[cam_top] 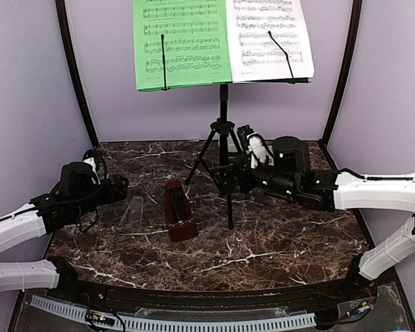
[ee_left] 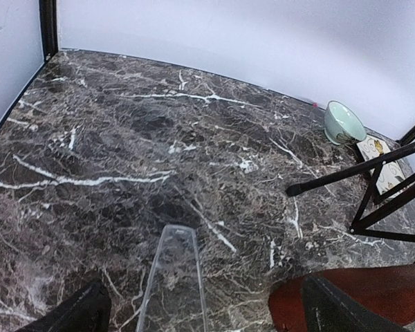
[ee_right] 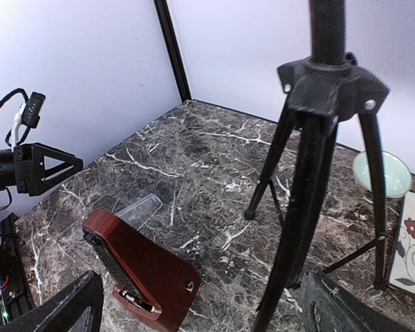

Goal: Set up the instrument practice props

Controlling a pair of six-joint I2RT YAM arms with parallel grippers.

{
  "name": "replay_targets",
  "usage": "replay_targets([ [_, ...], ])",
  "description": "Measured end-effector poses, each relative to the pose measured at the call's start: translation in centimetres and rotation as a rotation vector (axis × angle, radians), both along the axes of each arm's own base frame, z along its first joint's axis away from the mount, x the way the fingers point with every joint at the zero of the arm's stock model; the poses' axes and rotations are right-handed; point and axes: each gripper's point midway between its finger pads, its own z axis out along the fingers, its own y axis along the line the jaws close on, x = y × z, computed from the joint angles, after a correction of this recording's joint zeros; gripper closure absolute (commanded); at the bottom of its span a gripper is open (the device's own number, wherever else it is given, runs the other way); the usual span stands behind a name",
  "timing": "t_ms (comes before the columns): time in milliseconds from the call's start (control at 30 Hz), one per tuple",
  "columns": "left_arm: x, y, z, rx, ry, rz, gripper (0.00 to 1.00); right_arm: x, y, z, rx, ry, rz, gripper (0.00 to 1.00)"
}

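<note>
The black tripod music stand (cam_top: pixel 223 104) stands at the back middle. On its desk rest a green sheet (cam_top: pixel 182 43) on the left and a white sheet (cam_top: pixel 270 36) on the right, each under a wire clip. The red-brown metronome (cam_top: pixel 180 220) stands in front of the tripod, its clear cover (cam_top: pixel 133 209) lying flat to its left. My left gripper (cam_top: pixel 117 188) is open over the cover (ee_left: pixel 174 280), with the metronome (ee_left: pixel 297 304) by its right finger. My right gripper (cam_top: pixel 225 181) is open, and the stand's front leg (ee_right: pixel 301 214) runs between its fingers near the metronome (ee_right: pixel 142 270).
A pale green bowl (ee_left: pixel 342 123) and a cream patterned tile (ee_left: pixel 382 160) sit behind the tripod at the back right. Black frame posts (cam_top: pixel 76 76) rise at both back corners against the purple walls. The marble table (cam_top: pixel 283 242) ends at a black front rail.
</note>
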Motion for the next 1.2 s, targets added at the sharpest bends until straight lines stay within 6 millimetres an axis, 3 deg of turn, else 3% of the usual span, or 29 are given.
replay_targets([
  [167, 3.3, -1.5, 2.7, 0.031, -0.002, -0.058, 0.01, 1.6, -2.7, 2.2, 0.029, -0.028, -0.065, 0.00],
  [333, 5.4, -2.8, 4.1, 0.063, -0.006, -0.116, 0.01, 3.5, -6.5, 3.4, 0.047, -0.040, -0.153, 0.00],
  [500, 7.2, -3.8, 4.7, 0.075, 0.003, -0.175, 0.01, 5.0, -10.5, 3.8, 0.075, -0.026, -0.228, 0.00],
  [600, 8.1, -3.7, 4.0, 0.077, 0.032, -0.187, 0.01, 5.9, -13.0, 3.6, 0.099, -0.008, -0.270, 0.00],
  [767, 9.0, -1.7, 1.8, 0.058, 0.106, -0.149, 0.01, 7.1, -17.0, 1.4, 0.140, 0.062, -0.330, 0.00],
  [967, 9.2, 1.4, -0.6, -0.003, 0.170, -0.045, 0.01, 7.9, -21.9, -2.7, 0.186, 0.167, -0.414, 0.00],
  [1200, 8.2, 1.5, -4.0, -0.045, 0.257, -0.021, 0.01, 7.7, -25.7, -6.4, 0.241, 0.240, -0.480, 0.00],
])
